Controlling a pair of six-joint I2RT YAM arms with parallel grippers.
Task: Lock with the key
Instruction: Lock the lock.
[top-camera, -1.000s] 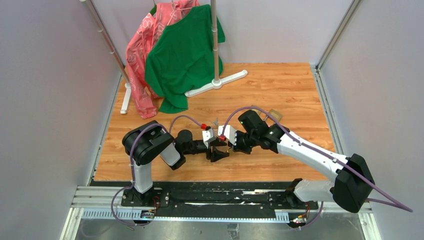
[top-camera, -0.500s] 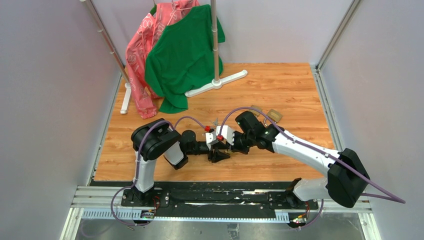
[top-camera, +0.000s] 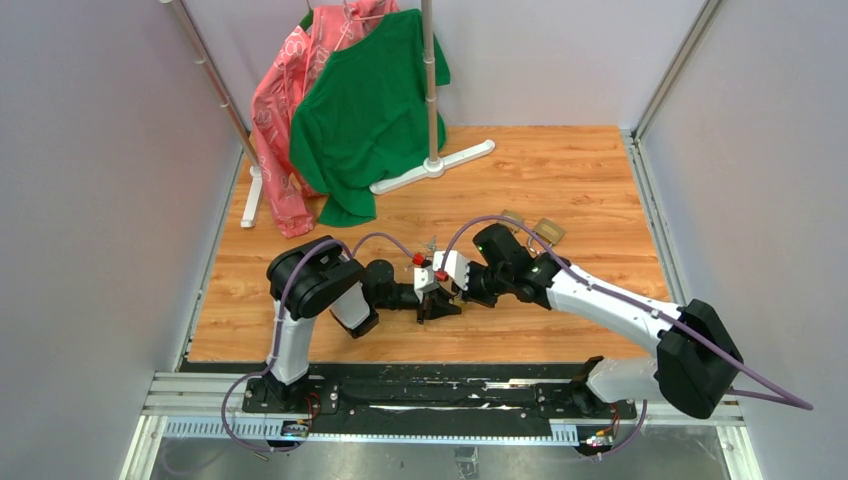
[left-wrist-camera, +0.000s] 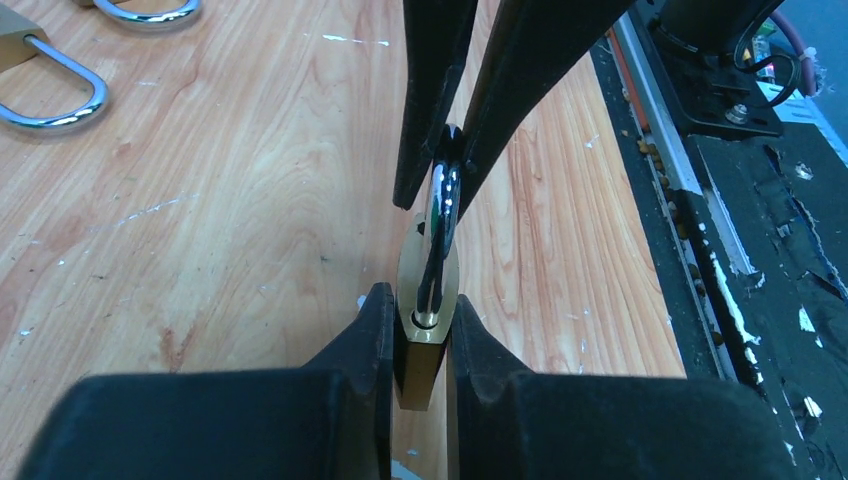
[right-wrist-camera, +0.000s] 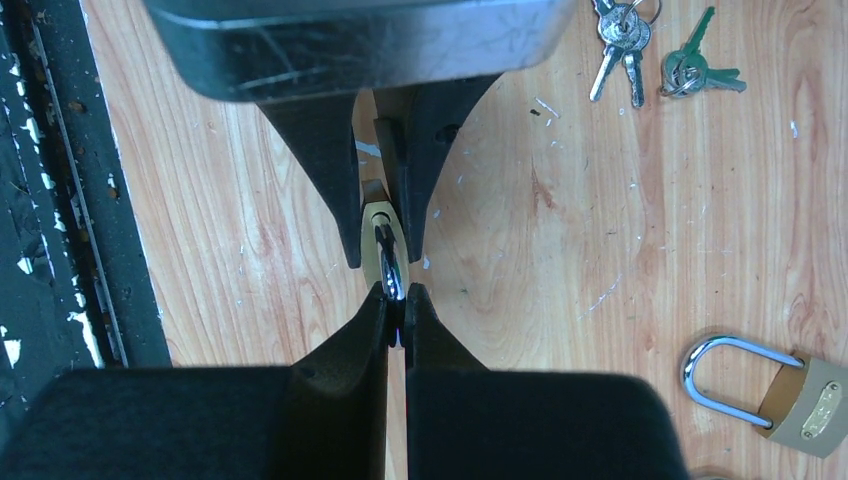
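The two arms meet near the middle of the top view, over the wooden table (top-camera: 560, 170); the left gripper (left-wrist-camera: 420, 300) is clamped on the brass body of a padlock (left-wrist-camera: 424, 352), one finger pressed on each flat face. The right gripper (right-wrist-camera: 397, 292) is pinched tight on the top of that padlock's shackle (left-wrist-camera: 440, 215), its dark fingers coming in from the upper edge of the left wrist view. The padlock is seen edge-on in both wrist views, so whether the shackle is pushed home cannot be told; nor can it be told whether the body touches the table.

The key (right-wrist-camera: 620, 35), a small silvery cluster, lies flat on the wood in the upper right of the right wrist view; neither gripper touches it. Just to its right lies a green key bunch (right-wrist-camera: 695, 72), near it but apart. In the top view the key sits just above the meeting grippers.

A second padlock (right-wrist-camera: 808, 408) lies on its side in the lower right of the right wrist view, its shackle pointing left; the left wrist view shows the shackles of two padlocks in its upper left corner.

At the upper left of the top view a rack (top-camera: 430, 90) stands on the table; a green shirt (top-camera: 365, 110) and a pink garment (top-camera: 285, 120) hang from it.
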